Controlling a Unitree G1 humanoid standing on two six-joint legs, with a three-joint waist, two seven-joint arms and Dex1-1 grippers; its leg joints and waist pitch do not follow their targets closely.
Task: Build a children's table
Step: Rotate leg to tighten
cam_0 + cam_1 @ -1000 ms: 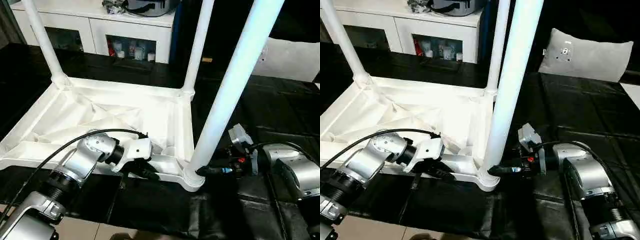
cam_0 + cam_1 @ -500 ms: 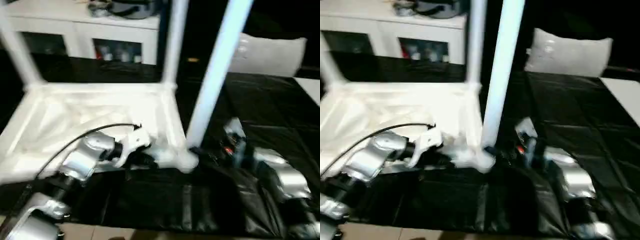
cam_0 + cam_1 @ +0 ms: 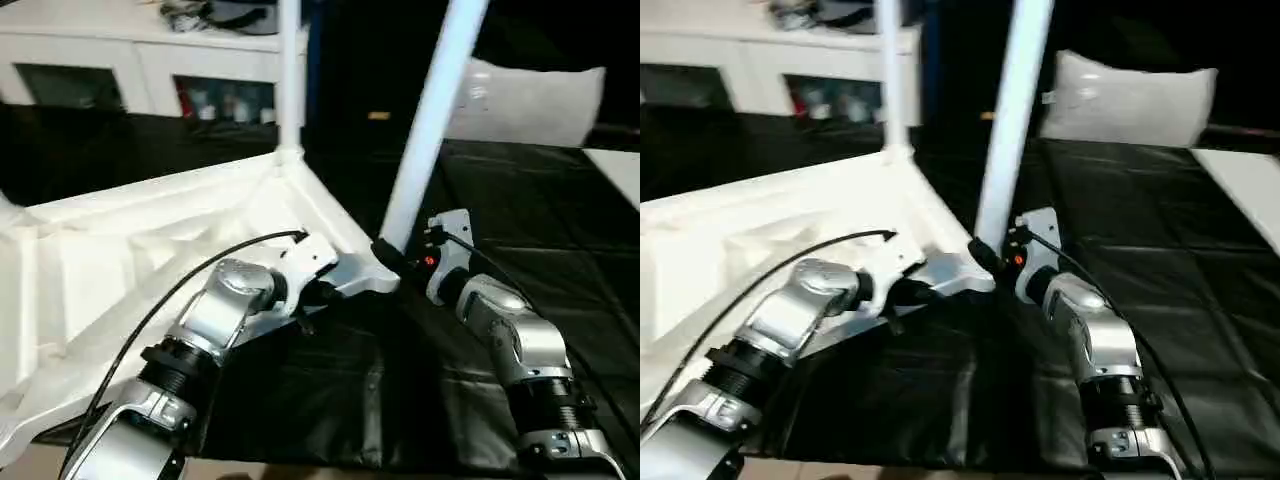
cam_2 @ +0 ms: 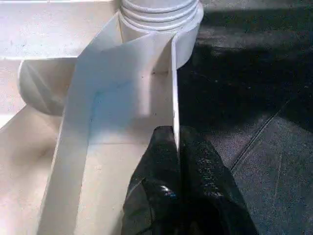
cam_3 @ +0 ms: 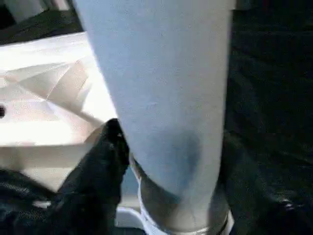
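My left tool [image 4: 178, 147] is clamped on the rim of the white ribbed plastic tabletop [image 3: 120, 260] — just beside its corner socket. My right tool [image 3: 392, 256] straddles the long white tapered tubular leg [image 3: 428, 130] at its base, one finger each side; grip pressure unconfirmed. Leg axis rises from that socket — right arm nearer.

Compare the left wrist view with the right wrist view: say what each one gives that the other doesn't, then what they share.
Left wrist view: the left gripper shut on the thin edge wall of the tabletop, just short of the ribbed corner socket.
Right wrist view: the long shaft of the leg close up, rising from that socket, with the right gripper at its base.
Both: the white tabletop, the corner socket and the black cover underneath.
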